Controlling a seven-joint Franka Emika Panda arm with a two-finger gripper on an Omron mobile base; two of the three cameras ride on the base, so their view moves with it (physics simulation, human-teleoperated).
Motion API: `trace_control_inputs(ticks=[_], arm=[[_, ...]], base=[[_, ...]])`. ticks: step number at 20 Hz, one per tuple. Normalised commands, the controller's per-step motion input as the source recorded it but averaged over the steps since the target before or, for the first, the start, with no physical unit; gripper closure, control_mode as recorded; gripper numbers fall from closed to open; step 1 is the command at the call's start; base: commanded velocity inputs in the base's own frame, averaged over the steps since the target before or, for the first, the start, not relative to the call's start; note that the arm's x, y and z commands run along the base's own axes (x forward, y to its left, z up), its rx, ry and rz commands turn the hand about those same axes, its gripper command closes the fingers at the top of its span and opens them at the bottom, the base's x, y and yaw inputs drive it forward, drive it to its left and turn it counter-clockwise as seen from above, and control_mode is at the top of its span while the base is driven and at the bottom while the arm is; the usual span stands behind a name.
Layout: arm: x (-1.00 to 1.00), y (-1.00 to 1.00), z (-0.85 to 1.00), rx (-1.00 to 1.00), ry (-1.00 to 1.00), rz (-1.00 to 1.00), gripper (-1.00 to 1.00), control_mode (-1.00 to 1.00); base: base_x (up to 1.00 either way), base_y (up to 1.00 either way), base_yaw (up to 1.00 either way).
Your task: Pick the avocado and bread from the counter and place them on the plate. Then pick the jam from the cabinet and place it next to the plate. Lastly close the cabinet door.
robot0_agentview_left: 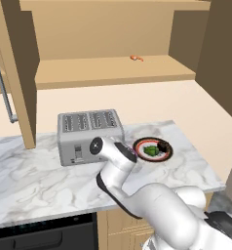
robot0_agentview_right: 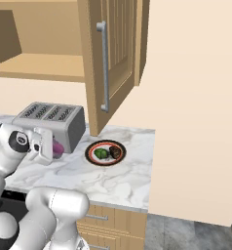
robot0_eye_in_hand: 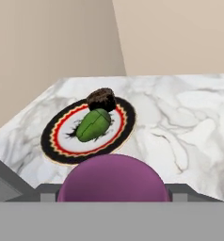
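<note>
1. Left base view: the plate [robot0_agentview_left: 167,154] lies on the marble bench [robot0_agentview_left: 35,176], just to the right of the toaster [robot0_agentview_left: 90,134]. The avocado [robot0_agentview_left: 150,151] and the bread [robot0_agentview_left: 162,145] are both on the plate. The arm's wrist covers the hand here, so I cannot judge the grip from this side. The cabinet [robot0_agentview_left: 113,71] above is open, and only a tiny orange item [robot0_agentview_left: 136,58] is on its shelf.

2. Right base view: the hand [robot0_agentview_right: 52,149] hangs low over the bench, in front of the toaster's right end. Something purple, the jam [robot0_agentview_right: 57,147], sits in it. The plate is to the right of the hand, near but apart. The cabinet door [robot0_agentview_right: 113,58] stands wide open above the plate.

3. Hand view: the hand is pinching the jam [robot0_eye_in_hand: 113,179]; its rounded purple top rises between the two tips at the bottom. The plate [robot0_eye_in_hand: 52,146] lies straight ahead and a little to the left. The avocado's long axis runs slantwise across the plate, with the bread touching its far end. Bare marble lies to the right of the plate, so I judge that the jam can go down there, just beside the rim.
</note>
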Motion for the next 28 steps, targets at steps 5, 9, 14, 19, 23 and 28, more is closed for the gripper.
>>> trace_control_inputs(ticks=[5,9,14,19,23,28], arm=[[0.0,-0.02,-0.12,0.0,0.11,0.0,1.0,-1.0],[0.0,-0.02,-0.11,0.0,0.09,0.0,1.0,-1.0],[0.02,-0.06,-0.12,0.0,0.04,0.0,1.0,-1.0],[0.13,-0.12,-0.12,0.0,0.02,0.0,1.0,-1.0],[0.3,-0.08,-0.1,0.0,0.04,0.0,1.0,-1.0],[0.26,-0.04,-0.07,0.0,0.04,0.0,1.0,-1.0]], base=[[0.0,0.0,0.0],[0.0,0.0,0.0],[0.0,0.0,0.0],[0.0,0.0,0.0],[0.0,0.0,0.0],[0.0,0.0,0.0]])
